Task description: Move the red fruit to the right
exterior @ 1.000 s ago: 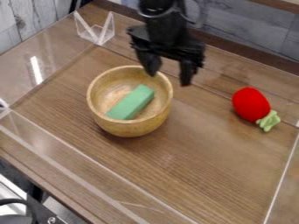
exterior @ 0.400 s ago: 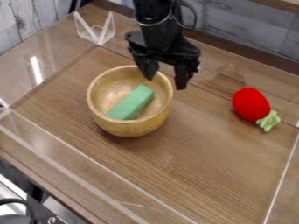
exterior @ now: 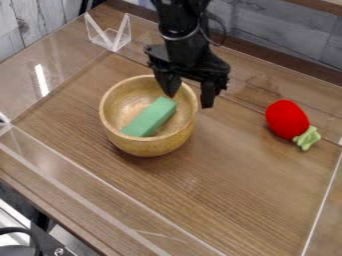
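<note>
Camera view: gripper (exterior: 189, 93) poised at the bowl's (exterior: 118, 134) one-o'clock rim, jaws spread wide and holding nothing, pointing steeply down. Fruit (exterior: 286, 117) lying on the table (exterior: 201, 200) at three o'clock from the bowl, well apart from the gripper, leafy tip toward five o'clock, probably free for a grasp from above. Block (exterior: 151, 116) resting aslant inside the bowl, untouched and no part of the job.

Surface (exterior: 201, 215): dark wood-grain top, edged by low clear plastic walls. Resting on it: one round wooden bowl (exterior: 120, 140), left of centre; one red fruit (exterior: 286, 117) with a pale green leafy tip, near the right edge, well apart from the bowl.
</note>
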### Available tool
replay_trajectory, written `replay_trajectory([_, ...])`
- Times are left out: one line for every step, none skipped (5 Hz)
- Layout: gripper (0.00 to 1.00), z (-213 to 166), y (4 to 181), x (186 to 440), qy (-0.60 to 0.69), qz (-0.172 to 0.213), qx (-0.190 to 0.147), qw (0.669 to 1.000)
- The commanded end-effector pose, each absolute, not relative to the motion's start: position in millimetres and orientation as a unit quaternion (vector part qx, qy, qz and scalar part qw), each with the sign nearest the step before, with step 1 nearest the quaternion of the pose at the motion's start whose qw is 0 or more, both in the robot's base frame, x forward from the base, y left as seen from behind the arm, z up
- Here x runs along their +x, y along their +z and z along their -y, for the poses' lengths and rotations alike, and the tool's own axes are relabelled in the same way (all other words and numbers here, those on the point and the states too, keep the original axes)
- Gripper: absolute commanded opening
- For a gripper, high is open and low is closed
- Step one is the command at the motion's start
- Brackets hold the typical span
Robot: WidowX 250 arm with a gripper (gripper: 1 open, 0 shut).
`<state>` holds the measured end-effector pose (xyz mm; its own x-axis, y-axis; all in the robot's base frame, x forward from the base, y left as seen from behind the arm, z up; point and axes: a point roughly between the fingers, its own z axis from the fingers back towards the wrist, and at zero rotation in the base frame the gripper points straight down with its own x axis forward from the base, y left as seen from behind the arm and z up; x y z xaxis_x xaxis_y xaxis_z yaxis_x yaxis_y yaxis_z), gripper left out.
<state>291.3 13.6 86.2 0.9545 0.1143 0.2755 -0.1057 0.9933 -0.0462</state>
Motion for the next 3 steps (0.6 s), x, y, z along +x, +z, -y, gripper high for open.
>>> replay_trajectory([1.00,-20,102.2,305,0.080,0.168,-0.011,0.982])
replay_trajectory([1.00,-19,110.7,298,0.075,0.169,-0.012,0.983])
replay_trajectory([1.00,-19,117.9,291,0.069,0.171,-0.013,0.983])
